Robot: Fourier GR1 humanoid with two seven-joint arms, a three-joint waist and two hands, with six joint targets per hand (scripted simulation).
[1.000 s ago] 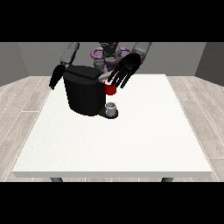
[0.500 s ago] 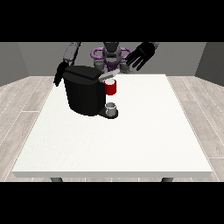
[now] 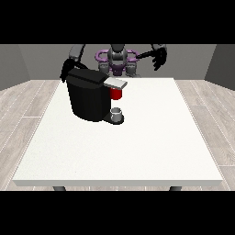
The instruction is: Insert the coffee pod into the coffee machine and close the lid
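A black coffee machine (image 3: 89, 98) stands on the white table (image 3: 151, 137), left of the middle. Its grey lid (image 3: 116, 83) lies flat over the front, with a red thing at the machine (image 3: 116, 94) just below it. On the machine's base sits a small grey thing (image 3: 117, 112). The hand at the view's right (image 3: 159, 58) is raised well clear of the machine, up and to the right, its fingers relaxed and holding nothing. Just behind the machine's back left corner, the hand at the view's left (image 3: 66, 72) is partly hidden.
The robot's torso (image 3: 117, 59) is behind the table's far edge. The table's white top stretches in front of and to the right of the machine. A wood-look floor surrounds the table.
The hand at the view's right has left the machine's lid and lifted up and to the right. The grey lid now lies flatter. The other hand has also moved up and to the right, in behind the machine's top.
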